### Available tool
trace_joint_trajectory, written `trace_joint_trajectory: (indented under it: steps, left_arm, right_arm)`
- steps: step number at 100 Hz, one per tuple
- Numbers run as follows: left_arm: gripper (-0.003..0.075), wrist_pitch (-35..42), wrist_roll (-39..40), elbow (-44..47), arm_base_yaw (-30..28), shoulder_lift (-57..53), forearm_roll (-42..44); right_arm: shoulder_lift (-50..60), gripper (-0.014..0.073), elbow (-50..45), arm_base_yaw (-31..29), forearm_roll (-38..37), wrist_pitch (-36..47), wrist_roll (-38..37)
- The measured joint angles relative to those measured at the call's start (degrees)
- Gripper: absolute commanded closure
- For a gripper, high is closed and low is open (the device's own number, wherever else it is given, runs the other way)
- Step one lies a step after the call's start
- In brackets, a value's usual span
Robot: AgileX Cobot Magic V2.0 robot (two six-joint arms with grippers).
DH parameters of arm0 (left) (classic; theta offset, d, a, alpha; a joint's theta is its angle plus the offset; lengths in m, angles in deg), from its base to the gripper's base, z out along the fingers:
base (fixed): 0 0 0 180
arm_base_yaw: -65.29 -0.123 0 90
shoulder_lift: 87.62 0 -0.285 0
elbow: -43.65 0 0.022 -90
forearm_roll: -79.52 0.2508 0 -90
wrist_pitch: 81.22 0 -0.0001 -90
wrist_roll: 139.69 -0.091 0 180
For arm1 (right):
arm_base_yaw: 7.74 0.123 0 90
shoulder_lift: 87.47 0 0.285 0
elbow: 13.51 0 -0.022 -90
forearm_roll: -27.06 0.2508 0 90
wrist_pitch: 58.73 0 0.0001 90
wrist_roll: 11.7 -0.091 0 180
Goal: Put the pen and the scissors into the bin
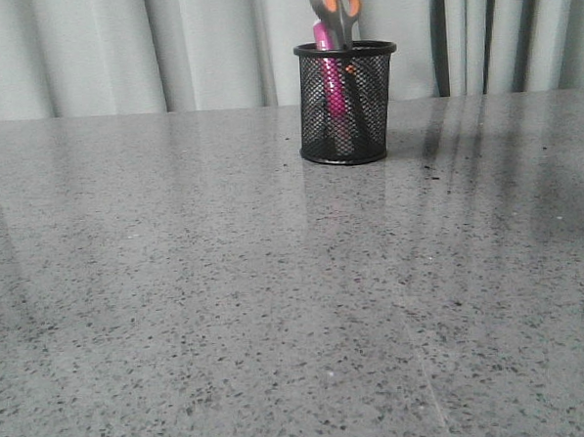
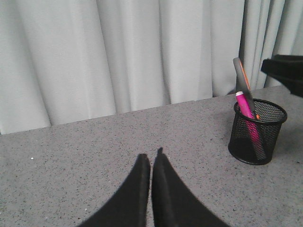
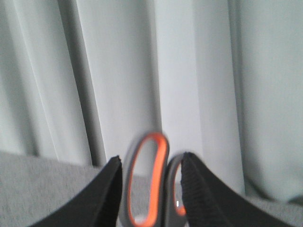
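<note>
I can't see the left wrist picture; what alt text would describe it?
A small black wire-mesh cup stands on a grey speckled table, holding a magenta-pink marker and grey, orange-lined scissors. Pale curtains hang behind; the left gripper has its jaws shut.

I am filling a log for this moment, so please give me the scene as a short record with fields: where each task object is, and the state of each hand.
pen: standing inside the bin, pink body seen through the mesh
scissors: blades down in the bin, handles sticking out above the rim
bin: upright on the table, far side, near the curtain
left hand: fingers together, holding nothing, away from the bin
right hand: fingers part open, clear of the scissors' handles, holding nothing
</note>
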Motion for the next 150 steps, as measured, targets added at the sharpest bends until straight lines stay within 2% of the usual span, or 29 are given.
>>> trace_joint_trajectory:
  steps: [12, 24, 34, 60, 79, 90, 119, 135, 150]
  left_arm:
    - [0.0739, 0.00, 0.00, 0.00, 0.00, 0.00, 0.00]
    - [0.0739, 0.00, 0.00, 0.00, 0.00, 0.00, 0.00]
    - [0.0739, 0.00, 0.00, 0.00, 0.00, 0.00, 0.00]
    - [0.0739, 1.22, 0.00, 1.30, 0.00, -0.12, 1.77]
    - [0.0739, 12.11, 0.00, 9.45, 0.00, -3.06, 0.19]
    - [0.0739, 15.66, 0.00, 14.47, 0.00, -6.59, -1.17]
    - [0.0739, 15.02, 0.00, 24.51, 0.00, -17.41, -1.75]
    - [0.0739, 9.72, 0.00, 25.73, 0.00, -23.59, -1.75]
    - [0.0739, 7.81, 0.00, 25.73, 0.00, -27.63, -1.75]
  right_arm:
    - [5.11, 0.0397, -0.55, 0.00, 0.00, 0.00, 3.72]
    - [11.46, 0.0554, -2.38, -0.12, 0.00, -2.33, 8.98]
    - [16.99, 0.0669, -5.15, -1.19, -0.13, -4.78, 10.34]
    - [34.62, 0.0670, -16.55, -6.18, -0.13, -11.66, 10.88]
    - [50.32, 0.0670, -28.28, -7.32, -0.13, -13.45, 10.88]
    - [59.34, 0.0670, -35.45, -7.39, -0.13, -13.57, 10.88]
    - [74.16, 0.0670, -49.95, -7.39, 3.79, -15.62, 10.92]
    - [77.76, 0.0670, -54.10, -7.39, 4.41, -16.72, 10.92]
    - [78.89, 0.0670, -55.83, -7.39, 4.41, -16.95, 10.92]
